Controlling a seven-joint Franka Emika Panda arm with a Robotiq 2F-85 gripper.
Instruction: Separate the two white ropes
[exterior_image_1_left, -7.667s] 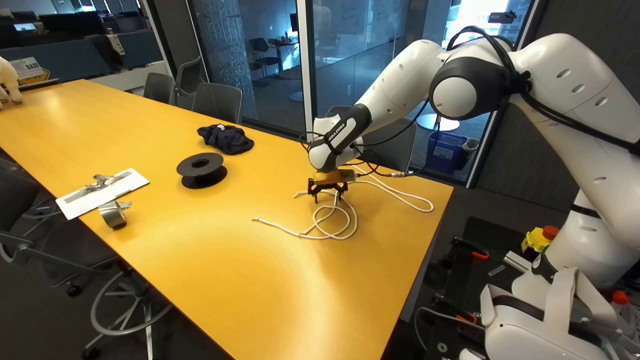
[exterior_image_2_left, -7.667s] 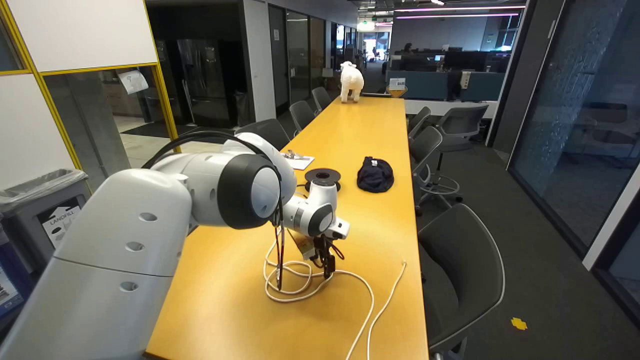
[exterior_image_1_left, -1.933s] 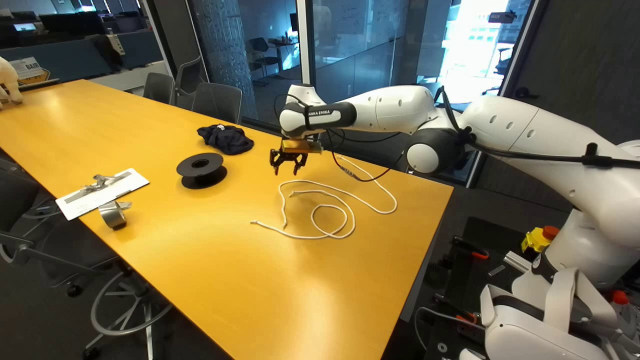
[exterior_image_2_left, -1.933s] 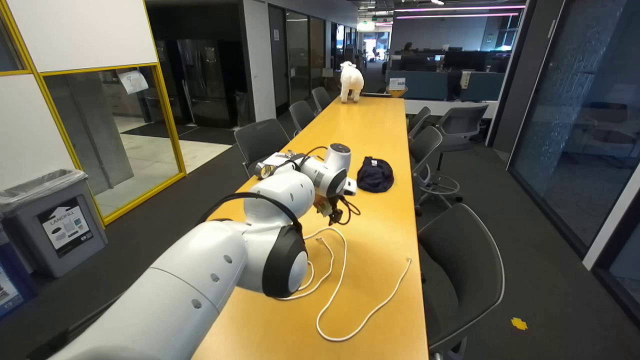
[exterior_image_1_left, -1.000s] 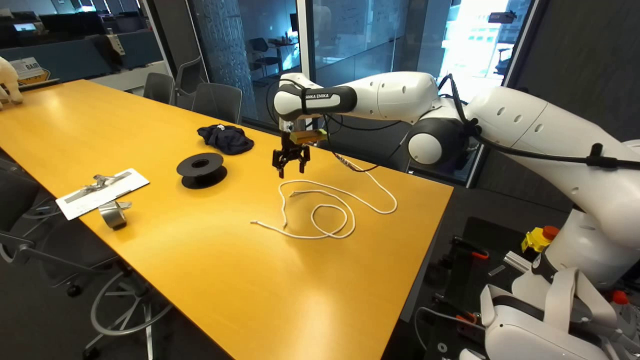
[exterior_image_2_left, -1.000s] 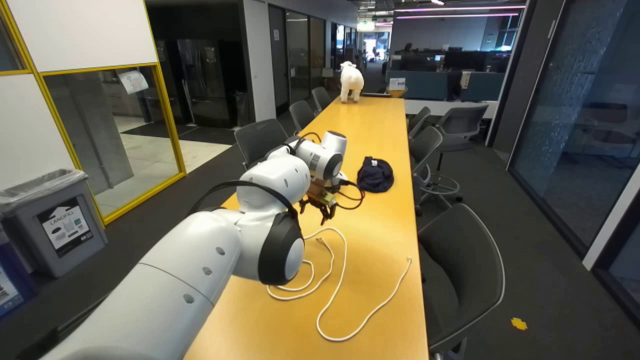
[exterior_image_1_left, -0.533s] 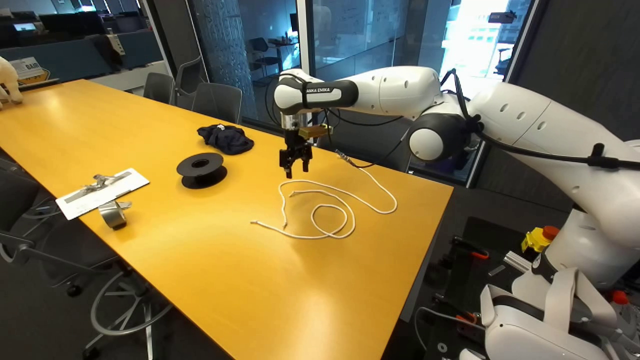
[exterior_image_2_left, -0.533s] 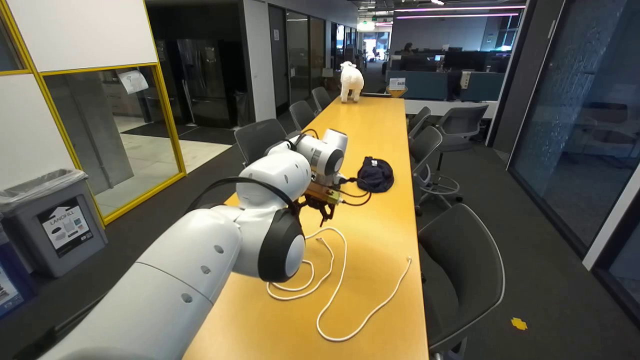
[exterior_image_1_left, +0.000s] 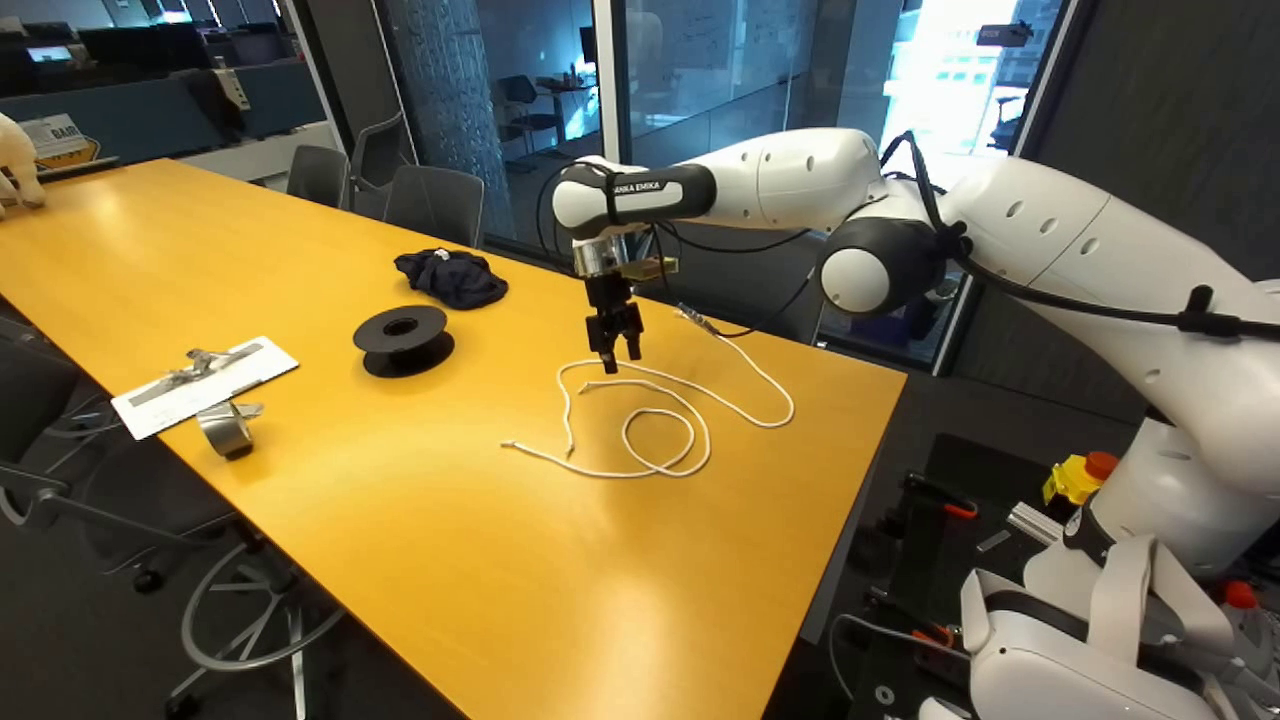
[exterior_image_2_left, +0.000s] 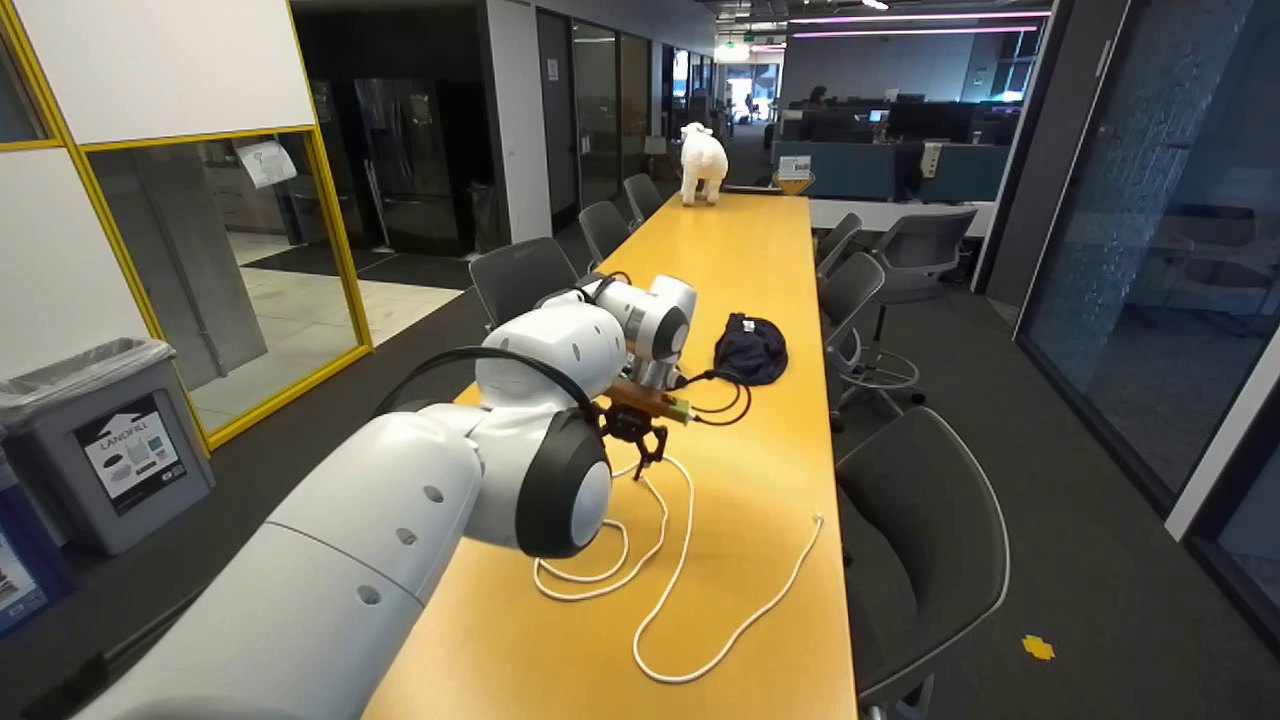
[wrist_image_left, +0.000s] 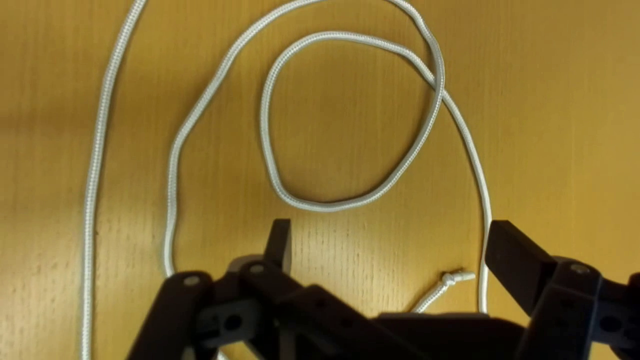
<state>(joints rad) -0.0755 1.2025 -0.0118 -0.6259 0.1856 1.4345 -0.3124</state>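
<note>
Hanging above the worktop (exterior_image_1_left: 480, 540), the gripper (exterior_image_1_left: 622, 362) points downward with its jaws spread well apart. Beneath lies a looped white rope (wrist_image_left: 325, 206), which curls into a ring and crosses over itself once. A second white rope (wrist_image_left: 89, 220) bends around outside it, one end near the worktop's long edge, while its other tip rests just beside the looped white rope, as the wrist view shows. Farther along, in an exterior view, sit a black spool (exterior_image_1_left: 404, 345), a dark cloth item (exterior_image_1_left: 452, 279), a flat white board (exterior_image_1_left: 185, 399) and a roll of silver tape (exterior_image_1_left: 225, 430); a white sheep figure (exterior_image_2_left: 704, 165) stands at the far end.
</note>
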